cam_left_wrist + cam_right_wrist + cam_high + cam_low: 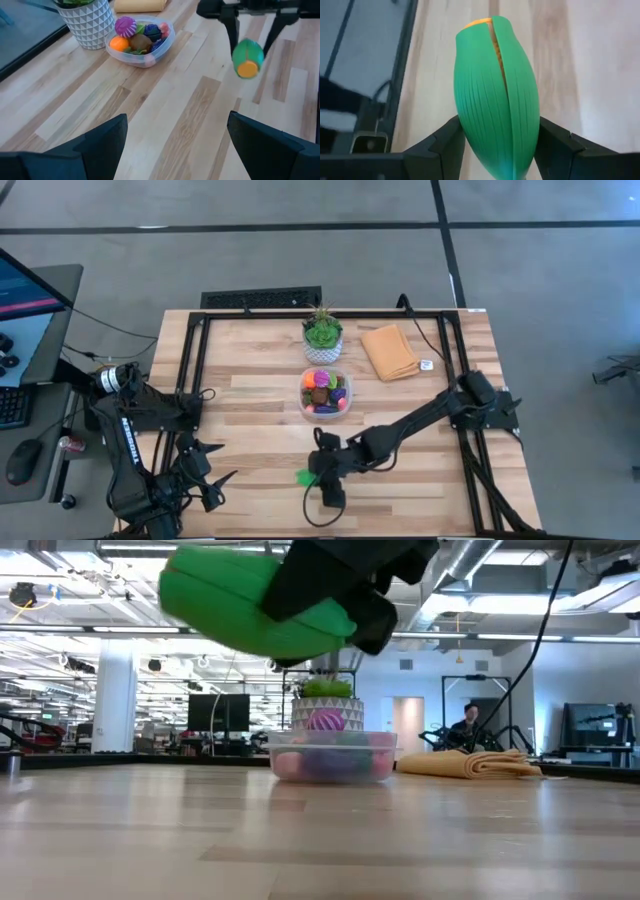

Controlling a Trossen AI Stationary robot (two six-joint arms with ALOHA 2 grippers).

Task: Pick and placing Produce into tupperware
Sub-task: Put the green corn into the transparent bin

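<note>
Green corn-like toy (304, 477), orange at one end, is clamped in right gripper (318, 476) above the table (420, 490), approx 6 o'clock from tupperware (326, 392) w/ other produce (324, 389) inside. Left gripper (205, 475), fingers apart, sits at table's 8 o'clock corner.

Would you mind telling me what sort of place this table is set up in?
Probably an open-plan robotics lab or workshop: exposed ceiling ducts overhead, rows of monitors behind, and a person seated at a far workstation.

Potted plant (322, 335) beside folded orange cloth (389, 351) — both on the wooden table (250, 410).
</note>
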